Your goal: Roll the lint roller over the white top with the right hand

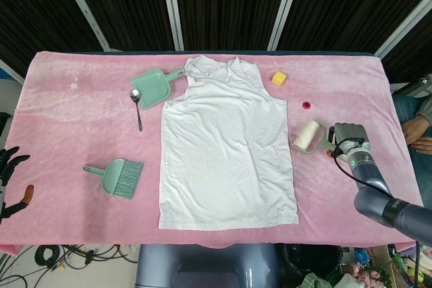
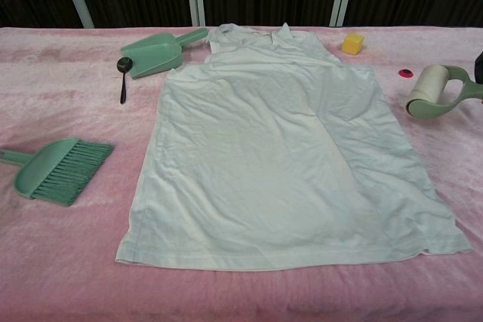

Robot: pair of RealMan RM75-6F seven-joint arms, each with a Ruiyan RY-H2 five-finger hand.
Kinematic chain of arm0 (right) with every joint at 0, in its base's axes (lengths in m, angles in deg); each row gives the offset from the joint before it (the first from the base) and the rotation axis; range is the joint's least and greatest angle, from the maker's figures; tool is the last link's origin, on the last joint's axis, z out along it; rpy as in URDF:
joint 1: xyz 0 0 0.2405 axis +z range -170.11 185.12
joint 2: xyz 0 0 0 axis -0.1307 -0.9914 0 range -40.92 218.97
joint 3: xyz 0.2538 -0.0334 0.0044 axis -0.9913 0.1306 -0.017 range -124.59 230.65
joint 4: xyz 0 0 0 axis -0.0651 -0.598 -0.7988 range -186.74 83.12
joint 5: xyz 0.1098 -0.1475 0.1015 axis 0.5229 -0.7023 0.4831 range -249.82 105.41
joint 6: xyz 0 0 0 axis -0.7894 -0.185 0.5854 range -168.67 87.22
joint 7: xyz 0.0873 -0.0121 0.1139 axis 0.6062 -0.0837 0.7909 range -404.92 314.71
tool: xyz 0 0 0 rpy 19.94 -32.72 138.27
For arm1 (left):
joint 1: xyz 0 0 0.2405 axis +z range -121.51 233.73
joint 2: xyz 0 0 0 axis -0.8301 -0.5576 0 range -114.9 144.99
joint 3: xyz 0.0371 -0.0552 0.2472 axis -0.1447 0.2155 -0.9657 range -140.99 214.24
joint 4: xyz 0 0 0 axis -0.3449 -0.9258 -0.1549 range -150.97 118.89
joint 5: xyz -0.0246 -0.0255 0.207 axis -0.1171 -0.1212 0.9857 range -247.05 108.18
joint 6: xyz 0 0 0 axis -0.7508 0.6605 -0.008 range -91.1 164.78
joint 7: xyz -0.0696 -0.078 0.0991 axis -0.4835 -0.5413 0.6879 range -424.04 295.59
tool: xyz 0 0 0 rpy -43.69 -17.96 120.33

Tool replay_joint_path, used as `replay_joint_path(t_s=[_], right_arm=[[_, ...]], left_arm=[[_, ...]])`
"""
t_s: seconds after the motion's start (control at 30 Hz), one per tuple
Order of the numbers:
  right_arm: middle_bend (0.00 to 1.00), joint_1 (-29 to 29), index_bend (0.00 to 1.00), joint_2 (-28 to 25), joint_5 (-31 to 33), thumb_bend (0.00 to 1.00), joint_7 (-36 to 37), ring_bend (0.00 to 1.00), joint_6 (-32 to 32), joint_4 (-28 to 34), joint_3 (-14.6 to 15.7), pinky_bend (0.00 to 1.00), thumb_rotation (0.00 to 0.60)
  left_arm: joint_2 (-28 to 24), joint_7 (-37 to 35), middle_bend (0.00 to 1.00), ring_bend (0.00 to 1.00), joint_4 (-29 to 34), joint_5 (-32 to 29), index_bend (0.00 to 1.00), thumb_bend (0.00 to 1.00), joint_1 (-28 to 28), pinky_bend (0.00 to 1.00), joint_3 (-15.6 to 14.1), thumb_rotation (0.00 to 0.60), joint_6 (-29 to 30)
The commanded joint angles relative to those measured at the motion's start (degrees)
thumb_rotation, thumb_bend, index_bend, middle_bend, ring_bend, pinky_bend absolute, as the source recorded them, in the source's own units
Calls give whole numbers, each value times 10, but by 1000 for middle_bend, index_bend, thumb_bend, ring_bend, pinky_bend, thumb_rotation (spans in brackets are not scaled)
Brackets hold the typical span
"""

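Your right hand (image 1: pixel 349 135) grips lint roller (image 1: pixel 310 135) by handle. Roller is held off white top (image 1: pixel 226 146), above pink cloth (image 1: pixel 81 126) just beside top's right edge. Your left hand (image 1: pixel 9 173) hangs off table's left edge, fingers apart, holding nothing.
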Motion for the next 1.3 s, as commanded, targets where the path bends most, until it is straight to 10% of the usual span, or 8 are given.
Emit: replay_joint_path(t_s=[0.03, 0.27, 0.63, 0.93, 1.3], right_arm=[[625, -9, 714, 11, -8, 731, 16, 615, -15, -19, -5, 549, 600], [581, -20, 700, 32, -20, 620, 31, 583, -30, -50, -2, 502, 600], [194, -11, 245, 57, 17, 402, 24, 197, -50, -75, 26, 301, 600], [76, 3, 95, 33, 47, 356, 36, 91, -38, -42, 28, 232, 600], [62, -77, 82, -101, -165, 295, 90, 85, 203, 184, -5, 211, 600]], left_arm=[[0, -1, 78, 0, 0, 0, 189, 427, 0, 10, 0, 600, 0], [-1, -2, 78, 0, -1, 0, 188, 428, 0, 10, 1, 600, 0], [-1, -1, 78, 0, -1, -1, 188, 428, 0, 10, 1, 600, 0], [-1, 0, 78, 0, -2, -1, 189, 428, 0, 10, 1, 600, 0], [-1, 0, 79, 0, -4, 1, 189, 428, 2, 10, 4, 600, 8]])
